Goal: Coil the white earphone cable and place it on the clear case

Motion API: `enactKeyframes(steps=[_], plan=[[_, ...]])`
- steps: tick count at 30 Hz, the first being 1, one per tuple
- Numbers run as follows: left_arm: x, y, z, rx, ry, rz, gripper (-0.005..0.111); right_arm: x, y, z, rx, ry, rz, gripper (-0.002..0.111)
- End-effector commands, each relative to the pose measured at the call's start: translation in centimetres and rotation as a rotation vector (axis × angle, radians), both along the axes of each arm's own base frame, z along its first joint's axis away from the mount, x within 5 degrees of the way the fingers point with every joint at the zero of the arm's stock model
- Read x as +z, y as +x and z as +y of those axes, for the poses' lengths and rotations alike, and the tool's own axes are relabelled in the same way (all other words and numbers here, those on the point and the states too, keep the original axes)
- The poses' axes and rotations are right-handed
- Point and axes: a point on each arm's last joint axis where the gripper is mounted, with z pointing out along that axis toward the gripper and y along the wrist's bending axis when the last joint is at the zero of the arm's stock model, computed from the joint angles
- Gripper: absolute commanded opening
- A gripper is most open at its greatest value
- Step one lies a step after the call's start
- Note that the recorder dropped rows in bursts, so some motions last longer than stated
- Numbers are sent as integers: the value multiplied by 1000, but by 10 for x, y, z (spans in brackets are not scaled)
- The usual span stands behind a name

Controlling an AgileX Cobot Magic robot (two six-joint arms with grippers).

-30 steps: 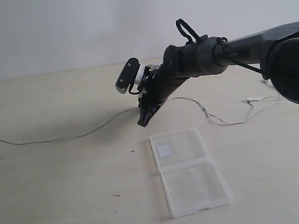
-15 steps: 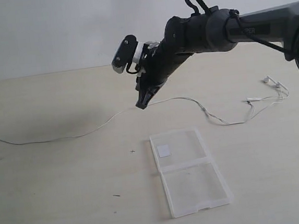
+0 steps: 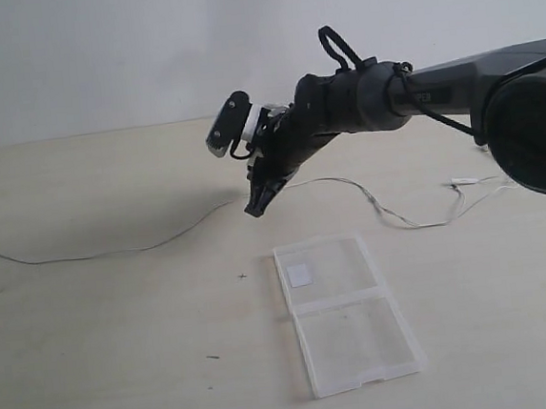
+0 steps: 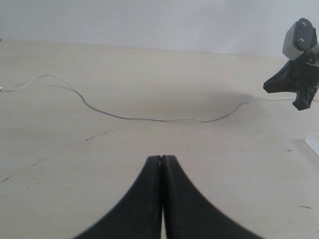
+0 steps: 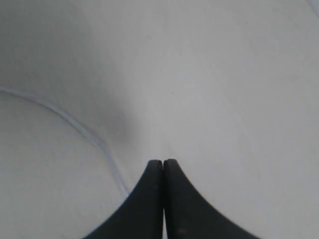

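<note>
The white earphone cable (image 3: 115, 252) lies stretched across the table from the far left to the right, where its small inline piece (image 3: 460, 181) shows; the earbuds are hidden behind the right arm. My right gripper (image 3: 254, 208) hangs shut just over the cable's middle, tips pointing down. In the right wrist view the cable (image 5: 75, 124) runs beside and under one finger, not between the jaws (image 5: 162, 161). The clear case (image 3: 345, 313) lies open and flat in front of that gripper, with its white sticker (image 3: 300, 275). My left gripper (image 4: 162, 157) is shut and empty, well short of the cable (image 4: 149, 119).
The right arm (image 3: 435, 85) reaches in from the right above the table. A plain wall stands behind the table. Small dark specks (image 3: 213, 357) mark the tabletop.
The right gripper rose from the table about half a second ago and has now dipped slightly lower again over the cable. The cable and case have not moved.
</note>
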Motion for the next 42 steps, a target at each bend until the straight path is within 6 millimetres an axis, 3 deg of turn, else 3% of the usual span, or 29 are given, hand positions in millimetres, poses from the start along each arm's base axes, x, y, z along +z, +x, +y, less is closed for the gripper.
enactKeyframes(steps=[1,21,29,35,42], plan=[[1,0,0,6,-7,-11,0,5,4,4,-1,14,0,0],[1,0,0,6,-7,-11,0,1,3,1,38,-47,1,0],[1,0,0,6,-7,-11,0,-21,1,0,41,-68,46,0],[1,0,0,6,-7,-11,0,-30,-4,-2,65,-108,106,0],[1,0,0,6,-7,-11,0,-28,-26,-14,167,-282,340,0]])
